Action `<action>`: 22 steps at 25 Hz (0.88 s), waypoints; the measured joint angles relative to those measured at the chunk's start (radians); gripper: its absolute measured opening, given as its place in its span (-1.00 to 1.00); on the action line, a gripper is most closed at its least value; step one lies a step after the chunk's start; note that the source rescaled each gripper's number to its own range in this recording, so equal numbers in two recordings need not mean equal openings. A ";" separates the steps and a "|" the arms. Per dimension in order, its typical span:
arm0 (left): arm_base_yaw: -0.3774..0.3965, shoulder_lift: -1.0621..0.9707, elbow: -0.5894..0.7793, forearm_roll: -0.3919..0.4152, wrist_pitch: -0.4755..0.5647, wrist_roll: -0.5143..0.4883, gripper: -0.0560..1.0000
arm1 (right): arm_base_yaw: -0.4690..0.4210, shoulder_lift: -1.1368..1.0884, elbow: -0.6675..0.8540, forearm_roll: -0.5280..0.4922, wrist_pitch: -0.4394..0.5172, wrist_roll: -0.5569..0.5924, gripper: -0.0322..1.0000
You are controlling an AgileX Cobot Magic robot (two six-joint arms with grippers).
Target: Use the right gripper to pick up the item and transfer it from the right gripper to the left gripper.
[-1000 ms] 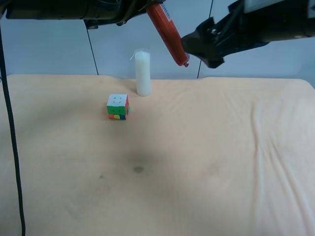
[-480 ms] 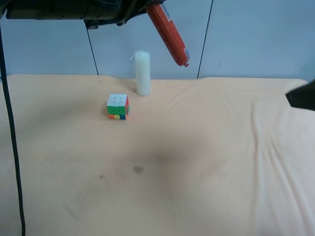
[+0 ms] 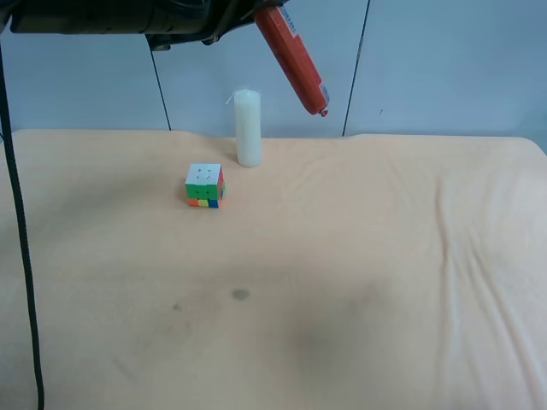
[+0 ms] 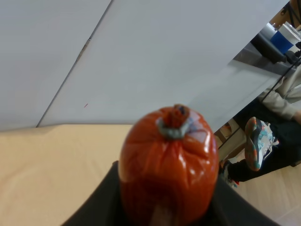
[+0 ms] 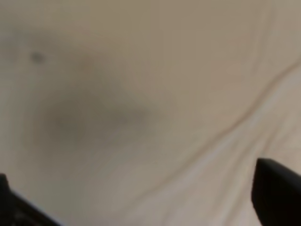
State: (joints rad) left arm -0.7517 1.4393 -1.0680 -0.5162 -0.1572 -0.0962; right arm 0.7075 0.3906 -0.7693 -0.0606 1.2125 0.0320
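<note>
The item (image 3: 293,58), a slim red sausage stick with a blue-and-white label, hangs slanted in the air above the white candle. My left gripper (image 3: 249,10), on the all-black arm along the top edge of the exterior high view, is shut on its upper end. In the left wrist view the item's crimped end (image 4: 175,123) points at the camera, with dark fingers (image 4: 101,202) on either side. My right gripper (image 5: 141,207) is out of the exterior high view. Its wrist view shows two black fingertips (image 5: 277,193) far apart over blurred cloth, with nothing between them.
A white pillar candle (image 3: 248,128) stands at the back of the peach cloth-covered table (image 3: 342,273). A multicoloured puzzle cube (image 3: 204,185) sits in front of it to the left. A thin black cable (image 3: 19,213) hangs down the view's left side.
The right arm let go of the item's lower end, pulled away to the exterior high view's right and left that view. The item stays in my left gripper, unmoved.
</note>
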 joint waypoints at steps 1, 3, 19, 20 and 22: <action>0.000 0.000 0.000 0.000 0.000 0.000 -0.89 | 0.000 -0.038 0.023 0.016 0.000 -0.004 0.98; 0.000 0.000 0.000 0.000 0.000 0.000 -0.89 | 0.000 -0.111 0.077 0.035 0.000 -0.005 0.97; 0.000 0.000 0.000 0.000 0.000 0.000 -0.89 | 0.000 -0.393 0.192 0.041 -0.089 -0.017 0.97; 0.000 0.000 0.000 0.000 0.000 0.000 -0.89 | -0.005 -0.393 0.192 0.041 -0.090 -0.012 0.97; 0.000 0.000 0.000 0.001 0.000 0.000 -0.89 | -0.045 -0.393 0.192 0.039 -0.090 -0.009 0.97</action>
State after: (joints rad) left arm -0.7517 1.4393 -1.0680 -0.5156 -0.1572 -0.0962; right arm 0.6622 -0.0026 -0.5775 -0.0219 1.1222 0.0234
